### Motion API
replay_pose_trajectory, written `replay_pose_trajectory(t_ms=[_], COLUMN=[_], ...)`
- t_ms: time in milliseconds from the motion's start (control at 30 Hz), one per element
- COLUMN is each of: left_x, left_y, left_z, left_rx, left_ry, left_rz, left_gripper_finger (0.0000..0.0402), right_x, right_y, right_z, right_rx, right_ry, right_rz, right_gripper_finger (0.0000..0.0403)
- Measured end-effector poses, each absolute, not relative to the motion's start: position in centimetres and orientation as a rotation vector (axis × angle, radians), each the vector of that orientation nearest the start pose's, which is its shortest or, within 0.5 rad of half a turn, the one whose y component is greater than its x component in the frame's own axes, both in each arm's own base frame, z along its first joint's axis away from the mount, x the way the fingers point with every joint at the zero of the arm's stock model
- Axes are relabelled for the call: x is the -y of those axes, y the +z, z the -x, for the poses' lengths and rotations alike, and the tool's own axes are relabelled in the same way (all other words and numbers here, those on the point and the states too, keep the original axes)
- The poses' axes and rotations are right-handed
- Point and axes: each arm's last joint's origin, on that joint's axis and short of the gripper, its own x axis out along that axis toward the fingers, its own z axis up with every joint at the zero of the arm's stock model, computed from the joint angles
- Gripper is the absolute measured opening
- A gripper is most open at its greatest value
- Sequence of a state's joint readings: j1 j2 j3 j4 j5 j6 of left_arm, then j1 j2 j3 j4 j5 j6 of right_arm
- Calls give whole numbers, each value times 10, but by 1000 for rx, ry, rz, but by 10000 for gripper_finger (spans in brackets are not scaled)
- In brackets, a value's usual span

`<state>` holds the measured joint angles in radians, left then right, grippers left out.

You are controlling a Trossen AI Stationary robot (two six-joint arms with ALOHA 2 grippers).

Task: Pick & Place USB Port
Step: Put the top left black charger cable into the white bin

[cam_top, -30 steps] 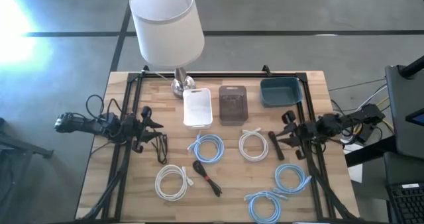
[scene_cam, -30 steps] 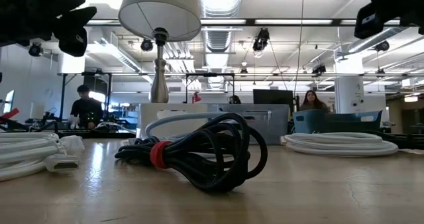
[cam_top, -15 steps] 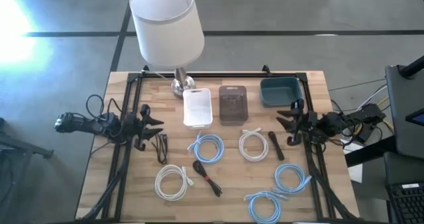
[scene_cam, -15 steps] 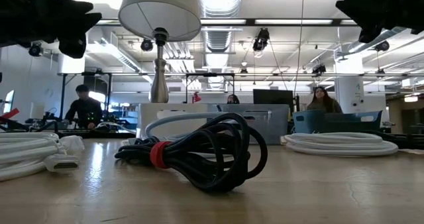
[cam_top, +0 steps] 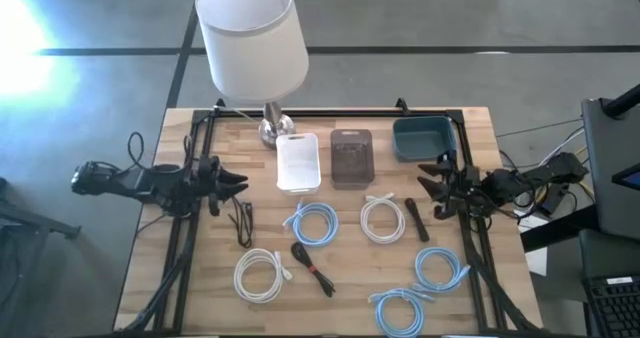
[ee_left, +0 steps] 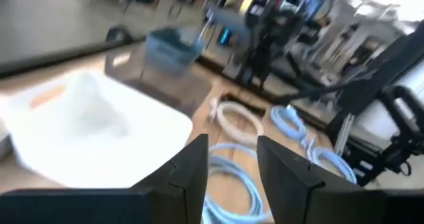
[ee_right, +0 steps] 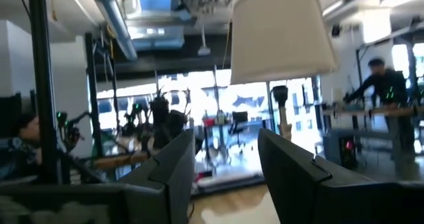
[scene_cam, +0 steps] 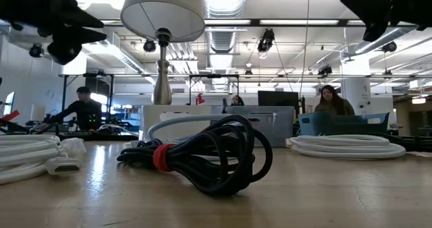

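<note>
Both grippers hover open above the table and touch nothing. In the high view my left gripper [cam_top: 236,182] is near the left edge, pointing right toward the white bin [cam_top: 298,162]. Its wrist view has the same white bin [ee_left: 93,134] past the fingers [ee_left: 197,168]. My right gripper [cam_top: 428,183] is near the right edge, just in front of the teal bin [cam_top: 424,138] and above a dark oblong piece [cam_top: 415,219] lying flat on the wood. A black cable bundle [scene_cam: 202,154] with a red tie lies in front of the low camera.
A lamp [cam_top: 252,38] stands at the far edge beside the white bin [cam_top: 351,158]. Coils lie on the table: blue [cam_top: 315,222], white [cam_top: 382,219], white [cam_top: 260,275], two more blue ones [cam_top: 440,268] near the right corner, and a thin black cable [cam_top: 243,221]. People sit in the room behind.
My right gripper has moved toward the table's far edge, from beside the dark oblong piece to just in front of the teal bin. My left arm has moved slightly toward the far edge and its gripper has turned. Nothing on the table has moved.
</note>
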<state>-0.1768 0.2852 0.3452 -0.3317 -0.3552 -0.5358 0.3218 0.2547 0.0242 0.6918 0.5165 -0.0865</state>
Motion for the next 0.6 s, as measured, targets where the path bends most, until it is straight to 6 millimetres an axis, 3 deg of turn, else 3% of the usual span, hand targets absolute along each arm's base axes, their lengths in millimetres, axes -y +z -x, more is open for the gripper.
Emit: replay_pose_trajectory(t_ms=[267,433,600], left_x=[10,13,16], left_y=[238,229,211], left_z=[-116,-133,-137], left_rx=[-559,-664,-814], left_ry=[390,455,560], left_rz=[482,494,636], left_gripper_finger=[133,133,133], right_x=[-19,-20,-21], right_y=[215,212,209], right_z=[-101,-105,-108], right_rx=[418,387,355], right_ry=[-220,-218,-216], right_rz=[-61,-48,-47], right_gripper_finger=[156,156,156])
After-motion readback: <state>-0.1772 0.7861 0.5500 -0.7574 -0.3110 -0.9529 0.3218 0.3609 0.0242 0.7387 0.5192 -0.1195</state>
